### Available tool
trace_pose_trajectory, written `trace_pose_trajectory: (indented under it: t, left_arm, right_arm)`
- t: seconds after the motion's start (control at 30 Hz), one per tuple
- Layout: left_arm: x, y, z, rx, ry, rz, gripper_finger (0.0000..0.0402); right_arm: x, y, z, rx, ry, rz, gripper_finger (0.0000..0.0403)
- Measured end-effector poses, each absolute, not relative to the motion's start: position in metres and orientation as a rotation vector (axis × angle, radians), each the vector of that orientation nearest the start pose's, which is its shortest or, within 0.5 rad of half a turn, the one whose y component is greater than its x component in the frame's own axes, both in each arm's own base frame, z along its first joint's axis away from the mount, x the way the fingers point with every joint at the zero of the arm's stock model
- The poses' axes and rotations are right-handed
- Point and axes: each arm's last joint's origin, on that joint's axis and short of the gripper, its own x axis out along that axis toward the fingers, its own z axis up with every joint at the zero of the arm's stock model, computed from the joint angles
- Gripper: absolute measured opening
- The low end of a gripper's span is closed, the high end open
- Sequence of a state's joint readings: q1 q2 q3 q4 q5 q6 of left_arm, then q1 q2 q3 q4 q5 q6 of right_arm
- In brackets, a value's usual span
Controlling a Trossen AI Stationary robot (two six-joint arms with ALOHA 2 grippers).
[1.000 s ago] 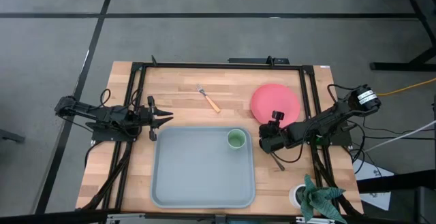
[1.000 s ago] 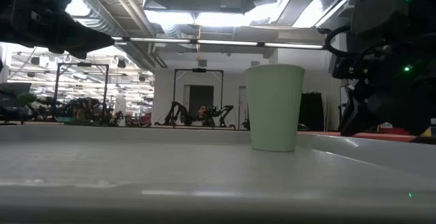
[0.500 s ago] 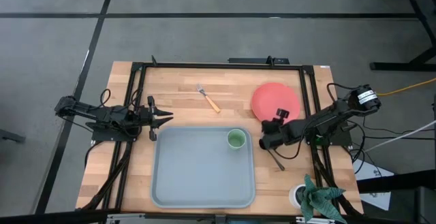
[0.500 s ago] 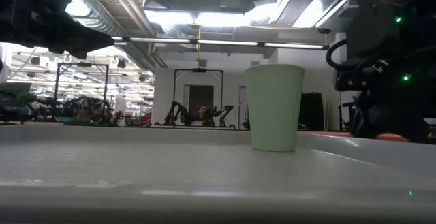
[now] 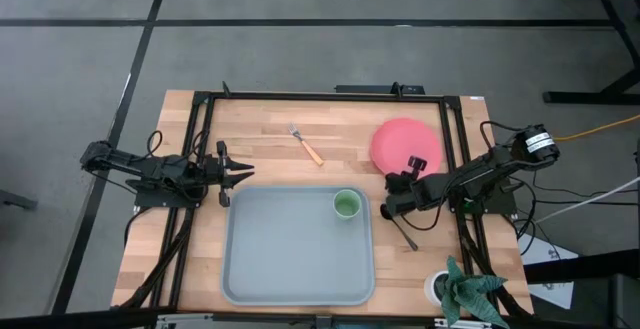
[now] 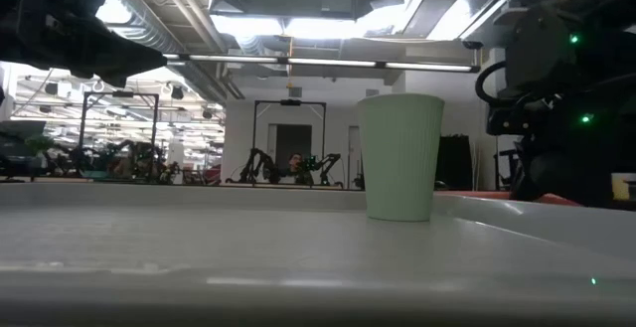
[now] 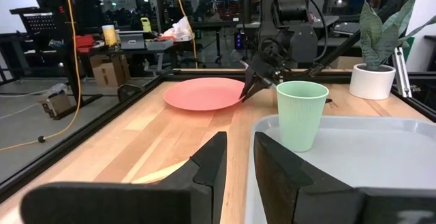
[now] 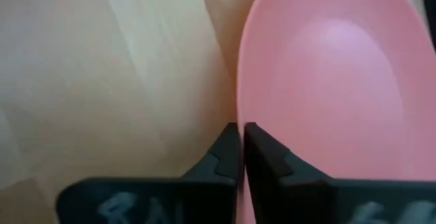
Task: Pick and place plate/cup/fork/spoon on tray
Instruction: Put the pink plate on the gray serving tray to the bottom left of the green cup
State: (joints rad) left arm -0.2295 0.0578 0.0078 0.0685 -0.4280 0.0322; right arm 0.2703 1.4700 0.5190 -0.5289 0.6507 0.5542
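Note:
The coral-red plate (image 5: 405,141) lies on the wooden table at the far right, beyond the blue-grey tray (image 5: 290,259). My right gripper (image 5: 406,170) is at the plate's near rim, its fingers closed on it (image 8: 242,142). The pale-green cup (image 5: 346,205) stands upright in the tray's far right corner. The orange-handled fork (image 5: 307,145) lies on the table beyond the tray. The dark spoon (image 5: 408,236) lies on the table right of the tray. My left gripper (image 5: 246,175) is open and empty at the tray's far left corner. My right gripper pinches the plate's near rim (image 8: 240,112) between its two fingers, only a thin slit showing between them. The fingers slant down from the table's near side toward the far side (image 7: 246,90). The rest of the plate (image 7: 204,93) lies on the table.
A white pot with a green plant (image 5: 455,287) stands at the near right corner. A black metal frame (image 5: 320,97) runs along the table's far and side edges. Bare wood lies between the fork and the plate.
My right gripper has gone a little toward the table's far right, and the plate has slid a little the same way, staying on the table.

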Motion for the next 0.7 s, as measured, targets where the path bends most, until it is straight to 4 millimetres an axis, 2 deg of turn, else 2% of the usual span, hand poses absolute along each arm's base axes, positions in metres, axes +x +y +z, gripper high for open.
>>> trace_pose_trajectory:
  t: [0.17,0.43,0.7]
  left_arm:
    - [0.098,-0.011,0.168,0.027,-0.014,0.199,0.0069]
    - [0.098,-0.011,0.168,0.027,-0.014,0.199,0.0069]
    - [0.098,-0.011,0.168,0.03,-0.014,0.199,0.0069]
  right_arm:
    - [0.197,0.036,0.123,-0.251,1.15,-0.668,0.0005]
    - [0.228,0.05,0.175,-0.366,1.021,-0.675,0.0004]
    - [0.261,0.062,0.229,-0.624,0.861,-0.653,0.0004]
